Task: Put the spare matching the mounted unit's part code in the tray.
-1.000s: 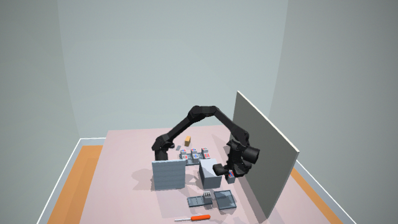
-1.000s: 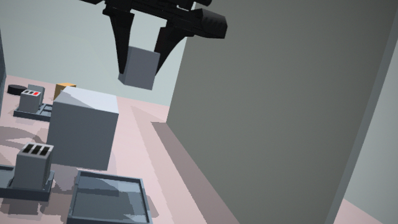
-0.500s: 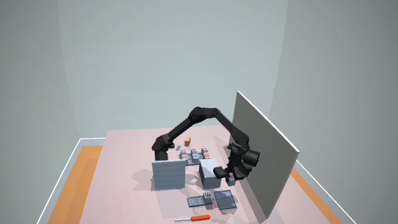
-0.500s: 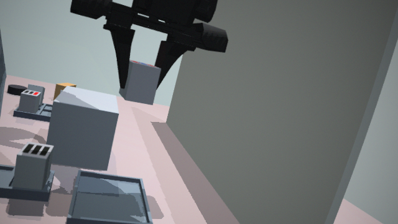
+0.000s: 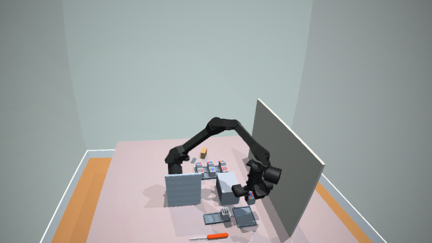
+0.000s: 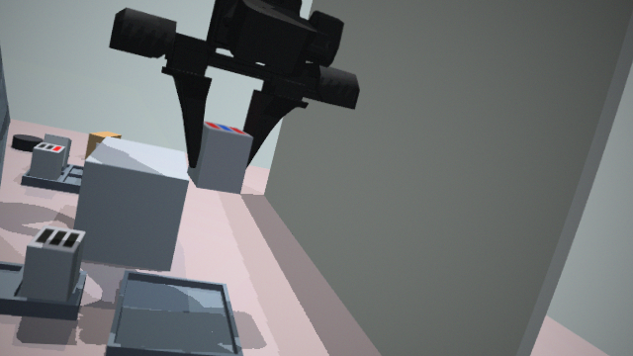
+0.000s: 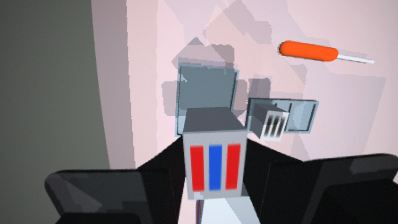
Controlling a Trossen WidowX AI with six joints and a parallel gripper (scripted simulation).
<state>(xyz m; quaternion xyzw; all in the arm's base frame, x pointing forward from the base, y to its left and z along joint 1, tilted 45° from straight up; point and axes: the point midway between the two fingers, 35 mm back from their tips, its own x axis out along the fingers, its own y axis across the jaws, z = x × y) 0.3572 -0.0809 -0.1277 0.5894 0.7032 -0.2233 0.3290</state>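
Note:
My gripper [image 5: 250,195] [image 6: 221,160] [image 7: 209,138] is shut on a grey block with red, blue and red bars on top. It holds the block in the air beside the large grey box, beyond the tray [image 5: 244,217] [image 6: 170,328] [image 7: 205,90], which is empty. A grey unit with three black bars [image 5: 225,213] [image 6: 51,272] [image 7: 275,125] sits in a low holder [image 5: 211,219] [image 6: 40,310] [image 7: 302,118] beside the tray. I cannot make out a code on its back. Several barred spares, one a block with a red bar [image 6: 46,165], stand in the rear rack [image 5: 206,177] [image 6: 49,184].
The large grey box [image 5: 229,189] [image 6: 134,213] stands between rack and tray. A tall dark panel [image 5: 287,169] [image 6: 420,173] [image 7: 45,100] runs along the right. A ribbed panel [image 5: 183,190] stands left. An orange screwdriver [image 5: 217,236] [image 7: 308,51] lies in front; an orange block [image 5: 203,152] stands behind.

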